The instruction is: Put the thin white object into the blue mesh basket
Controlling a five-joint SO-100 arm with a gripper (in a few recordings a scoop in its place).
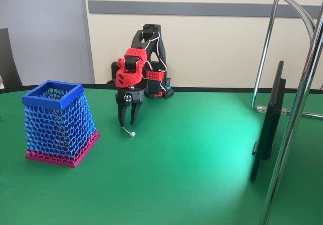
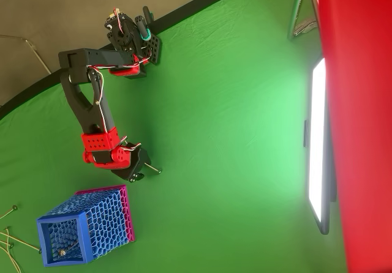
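The thin white object (image 1: 127,130) is at the tips of your hand (image 1: 128,121), its strand trailing down and out to the right in the fixed view, with the tiny bead at the free end just over or on the green tabletop (image 1: 192,154); in the overhead view the strand (image 2: 152,169) pokes out from the hand (image 2: 139,174) toward the open green. Your hand is about a third open and not pinching the strand at its upper end, though any contact is too small to make out for sure. The blue mesh basket (image 1: 58,121) stands near the hand, on its left in the fixed view, not touching it, with its rim about level with the hand's knuckles, so you will have to lift well clear before you carry across. The likeliest trouble is the grip: a strand this thin, if held only at one end, could slip out or swivel when you raise it, and the dangling bead could snag the rim or catch in the honeycomb wall if you cross too low. A hand coming in low could also nudge the light basket and shift or tip it. Looking down into the basket's mouth (image 2: 61,243) from overhead, something small and roundish lies at the bottom, perhaps a bead from a like piece, but it is too small to name. A few more thin strands (image 2: 8,239) lie on the tabletop beyond the basket from the hand.
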